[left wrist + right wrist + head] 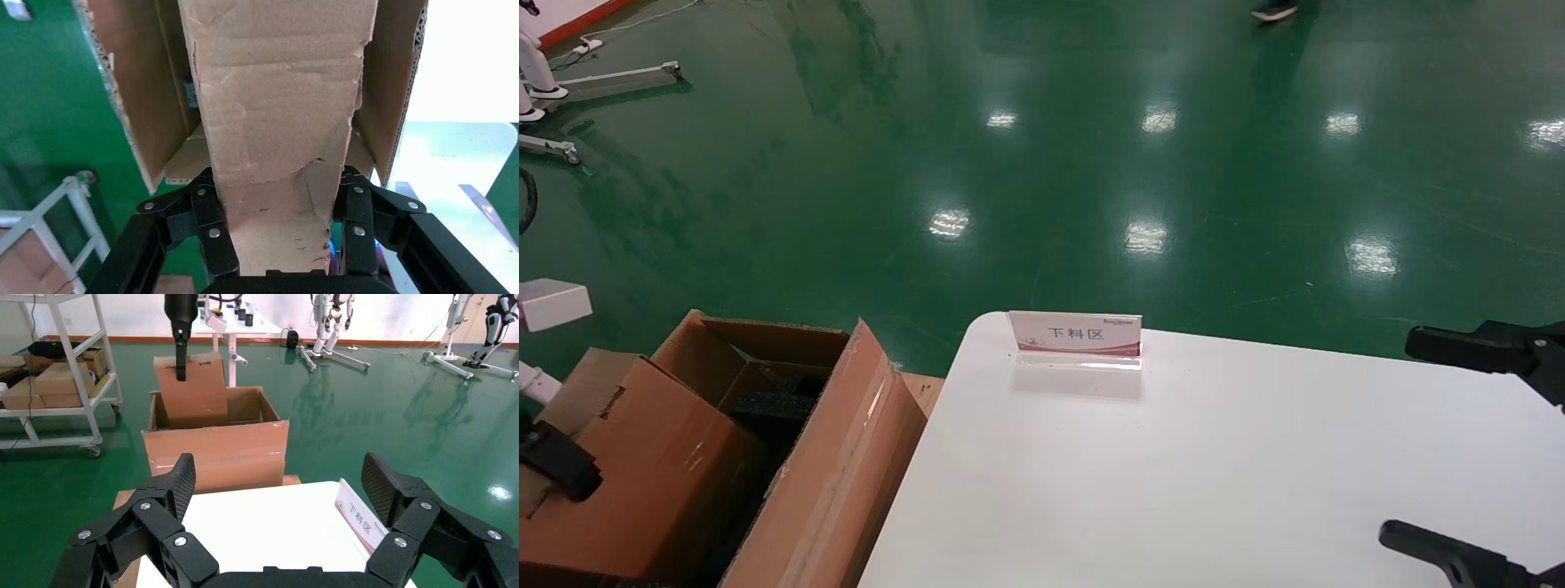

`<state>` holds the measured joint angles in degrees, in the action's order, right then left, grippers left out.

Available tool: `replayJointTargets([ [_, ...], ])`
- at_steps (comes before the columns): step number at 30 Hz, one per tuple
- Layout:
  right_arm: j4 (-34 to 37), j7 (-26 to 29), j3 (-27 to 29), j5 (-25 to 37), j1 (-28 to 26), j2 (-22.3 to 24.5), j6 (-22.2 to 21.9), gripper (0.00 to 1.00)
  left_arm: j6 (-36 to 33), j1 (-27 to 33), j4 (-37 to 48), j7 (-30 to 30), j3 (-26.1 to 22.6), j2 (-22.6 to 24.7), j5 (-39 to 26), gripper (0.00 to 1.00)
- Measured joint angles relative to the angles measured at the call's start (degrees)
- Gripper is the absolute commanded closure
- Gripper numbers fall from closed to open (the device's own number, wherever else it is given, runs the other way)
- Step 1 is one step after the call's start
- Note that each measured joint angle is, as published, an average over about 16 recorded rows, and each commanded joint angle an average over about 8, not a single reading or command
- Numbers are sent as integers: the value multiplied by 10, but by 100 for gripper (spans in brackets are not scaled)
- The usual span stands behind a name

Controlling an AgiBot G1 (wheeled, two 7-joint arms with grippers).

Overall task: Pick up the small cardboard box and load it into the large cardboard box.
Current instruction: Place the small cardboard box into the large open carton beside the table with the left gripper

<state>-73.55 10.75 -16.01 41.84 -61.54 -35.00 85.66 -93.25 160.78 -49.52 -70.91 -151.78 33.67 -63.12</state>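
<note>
Small box: the small cardboard box (pixel 278 122) is brown with torn, pale patches.
Left gripper: the left gripper (pixel 278 236) squeezes it tight.
Right gripper: the right gripper (pixel 278 484) is wide open and holds nothing, over the bench (pixel 1214 474).
Far look: the head and right wrist views show the small box tilted inside the large cardboard box (pixel 215 450).

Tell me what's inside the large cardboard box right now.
The small cardboard box, gripped by the left hand, stands tilted, partly lowered into the large cardboard box. Black foam padding shows beside it. The bottom beneath is hidden. The right hand hangs open over the table.

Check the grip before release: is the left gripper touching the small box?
Touching. The left wrist view shows the left gripper with fingers pressed against both sides of the small box.
</note>
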Motion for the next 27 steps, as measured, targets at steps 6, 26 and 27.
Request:
replayJointTargets([
  [6,0,0,0,0,0,0,0,0,10,-37,34,21,9,-5,15,100],
  [26,0,0,0,0,0,0,0,0,19,-141,160,70,30,26,32,100],
  [27,0,0,0,0,0,0,0,0,19,-146,166,70,31,29,31,100],
])
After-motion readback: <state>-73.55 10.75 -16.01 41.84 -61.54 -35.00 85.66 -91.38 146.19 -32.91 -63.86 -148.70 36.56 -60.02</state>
